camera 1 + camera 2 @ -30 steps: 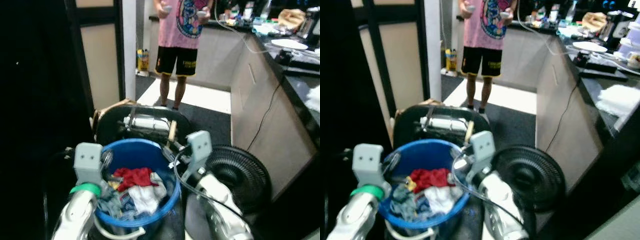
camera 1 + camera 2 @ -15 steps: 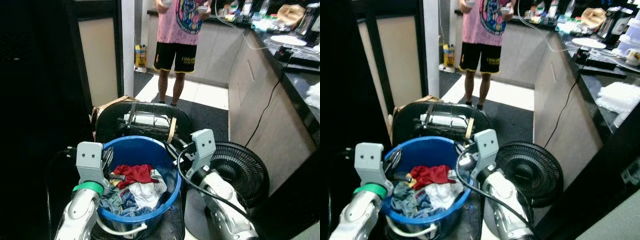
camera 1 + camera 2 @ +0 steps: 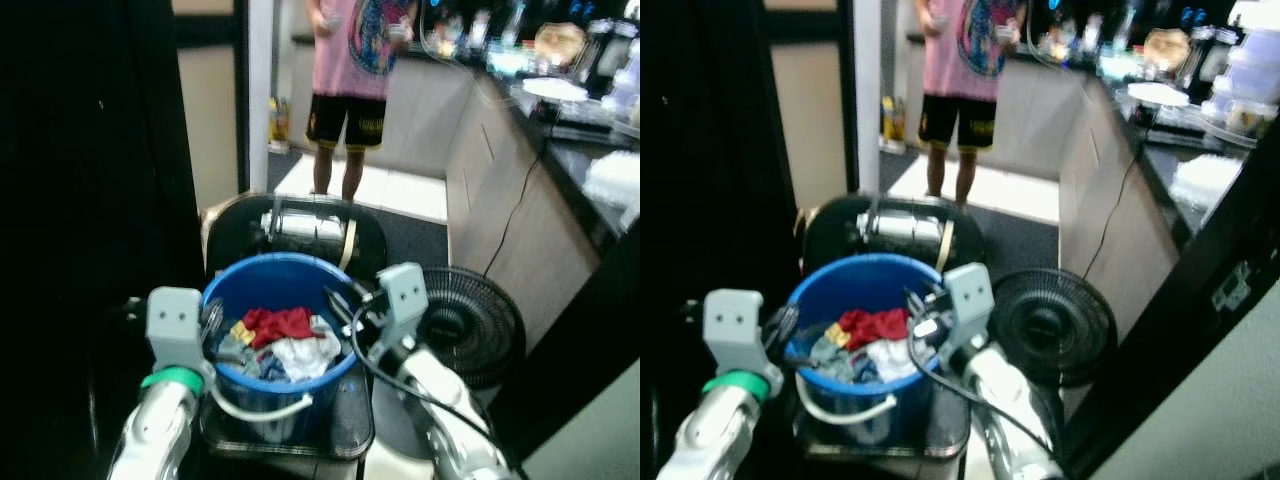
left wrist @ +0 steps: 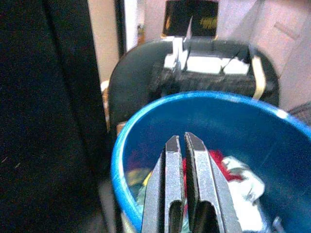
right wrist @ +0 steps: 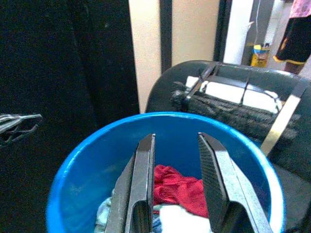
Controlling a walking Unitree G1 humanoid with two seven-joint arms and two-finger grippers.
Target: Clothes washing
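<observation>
A blue bucket stands in front of me on a dark low stand, and its white handle hangs down the front. Inside lie a red cloth, a white cloth and some greyish pieces. My left gripper is at the bucket's left rim. In the left wrist view the left gripper has its fingers pressed together over the inside, with nothing seen between them. My right gripper is at the right rim. In the right wrist view the right gripper stands open above the red cloth.
A black chair backrest sits right behind the bucket. A black floor fan stands to the right. Farther back a person stands on the floor. A cluttered counter runs along the right, and a dark wall on the left.
The camera has pulled back, so the whole bucket, its handle and the stand below now show. Both grippers stay at the bucket's rim.
</observation>
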